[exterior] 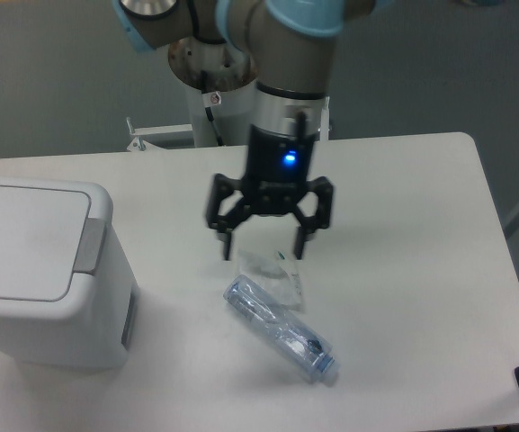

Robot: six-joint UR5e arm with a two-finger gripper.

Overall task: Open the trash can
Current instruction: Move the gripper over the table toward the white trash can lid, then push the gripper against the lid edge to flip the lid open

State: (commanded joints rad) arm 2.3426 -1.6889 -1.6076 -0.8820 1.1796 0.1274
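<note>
From the one fixed camera, the trash can (48,270) sat at the left edge of the table (403,225), with its flat lid (21,238) shut and the grey tab (86,245) on the side that faced the middle of the table. The gripper (262,243) hung in the air above the middle of the table, well apart from the can. Its two fingers were spread wide and held nothing. Right under it lay a crumpled clear wrapper (272,267), and a clear plastic bottle (280,329) lay just beside that (neither one was part of the job).

To do this step well, I think the arm should cross to the can high enough to miss the bottle and wrapper. Then it should come down slowly on the grey tab, which looked like the part to press or lift. It should aim for the middle of the tab, so the fingers would not slip off the smooth lid.
</note>
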